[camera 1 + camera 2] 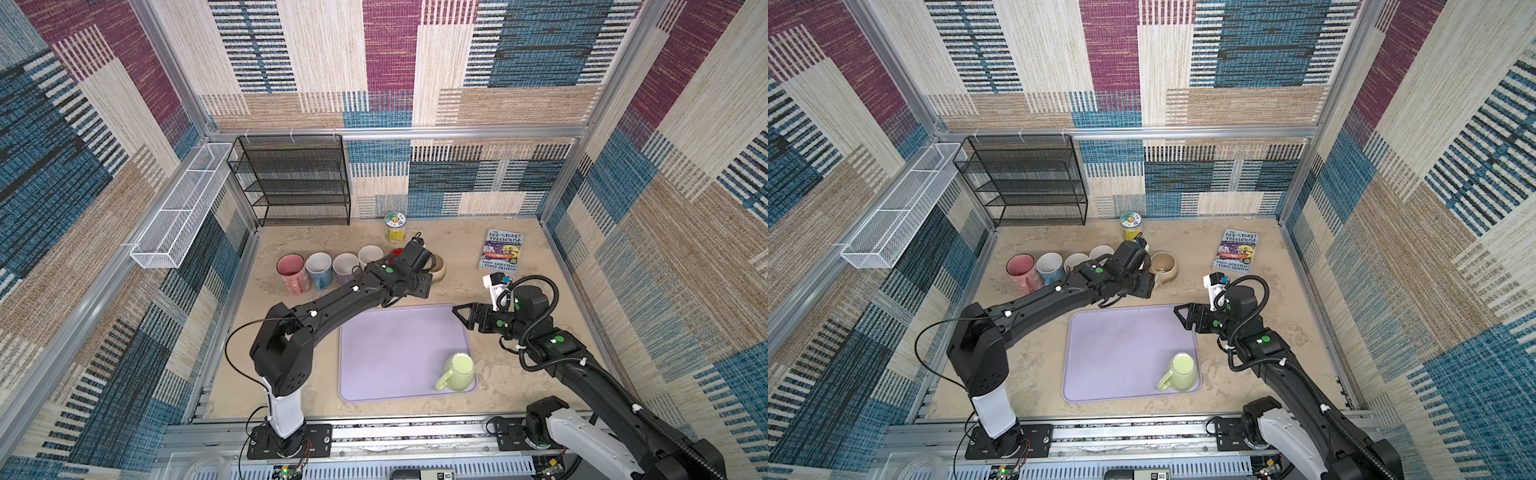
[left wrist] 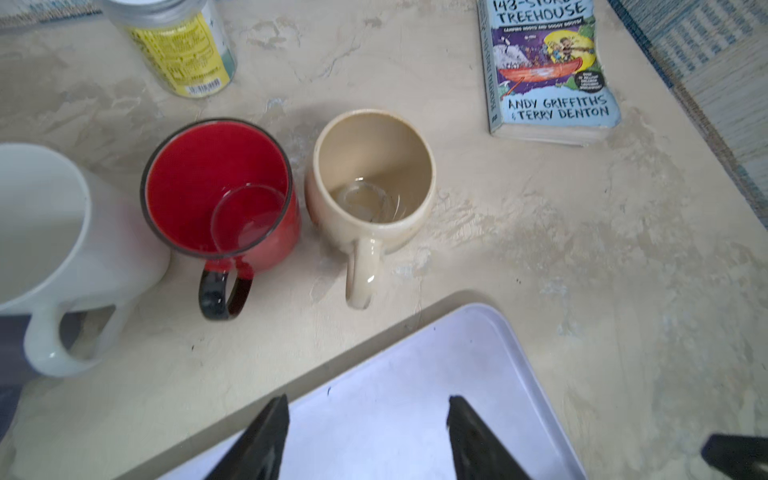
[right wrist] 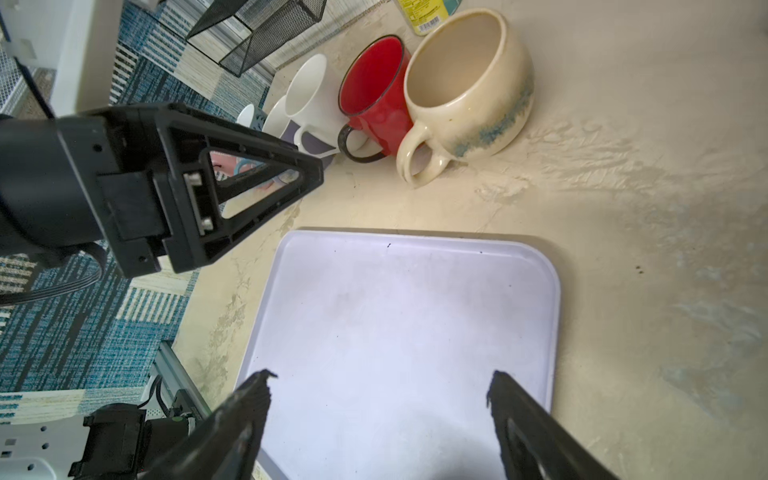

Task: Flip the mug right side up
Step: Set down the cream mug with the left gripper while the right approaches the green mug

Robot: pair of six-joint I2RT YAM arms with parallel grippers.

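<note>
A cream mug (image 2: 374, 178) with a blue smear stands mouth up on the table, last in a row of upright mugs; in a top view this cream mug (image 1: 1163, 266) shows just beyond my left arm. My left gripper (image 2: 368, 415) is open and empty, a short way back from the cream mug's handle, over the far corner of the lavender tray (image 2: 415, 374). A light green mug (image 1: 457, 372) stands on the tray's near right corner, handle toward the front; I cannot tell whether its mouth or base faces up. My right gripper (image 3: 380, 382) hangs open and empty over the tray's far right corner.
The row also holds a red mug (image 2: 220, 187), a white mug (image 2: 50, 232) and pink, blue and lilac ones (image 1: 320, 268). A yellow-labelled jar (image 1: 394, 226) and a book (image 1: 503, 251) lie at the back. A black mesh rack (image 1: 295, 178) stands at the back left.
</note>
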